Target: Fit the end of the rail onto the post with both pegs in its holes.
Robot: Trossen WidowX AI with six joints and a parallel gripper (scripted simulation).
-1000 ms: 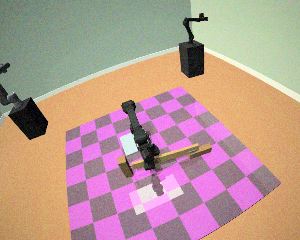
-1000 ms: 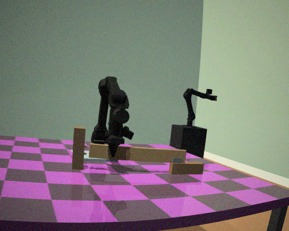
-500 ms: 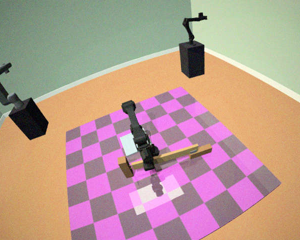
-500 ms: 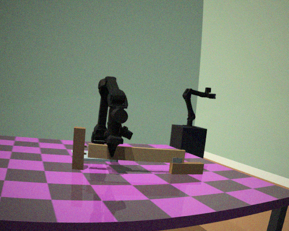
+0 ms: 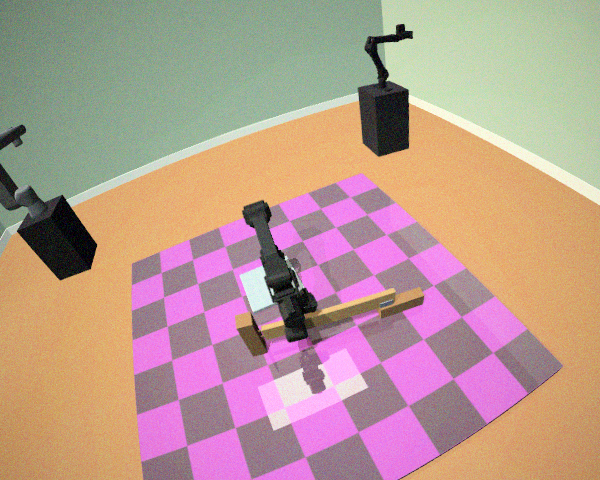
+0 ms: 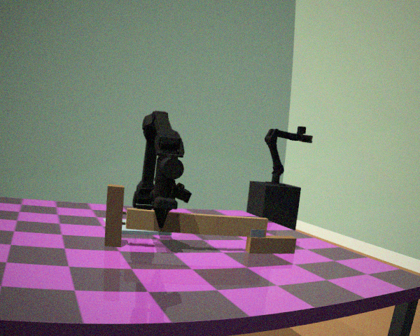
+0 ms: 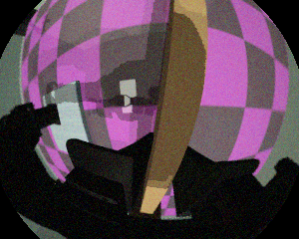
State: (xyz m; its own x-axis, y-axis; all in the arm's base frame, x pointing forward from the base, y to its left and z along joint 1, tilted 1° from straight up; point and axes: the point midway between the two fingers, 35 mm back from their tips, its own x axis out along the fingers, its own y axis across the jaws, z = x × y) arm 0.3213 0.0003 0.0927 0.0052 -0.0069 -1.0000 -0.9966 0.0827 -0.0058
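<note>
The long wooden rail (image 5: 349,308) (image 6: 210,224) (image 7: 181,75) is off the table at its near end and looks about level. Its far end sits in the grey bracket (image 5: 386,303) (image 6: 257,233) on the low footboard block (image 5: 408,302) (image 6: 273,245). My gripper (image 6: 162,221) (image 7: 160,137) is shut on the rail close to its near end. The upright wooden post (image 5: 251,335) (image 6: 114,217) stands just beyond that end, with a narrow gap between them. The pegs show only as small dark bits in the gap; how far they are in the holes is hidden.
A pale flat plate (image 5: 258,290) (image 7: 67,126) lies behind the rail near the arm. A pale rectangle (image 5: 295,387) shows on the checkered table (image 5: 450,343) (image 6: 293,271) in front of the rail. Two other arms stand on black pedestals (image 5: 57,240) (image 5: 385,121) beyond the table.
</note>
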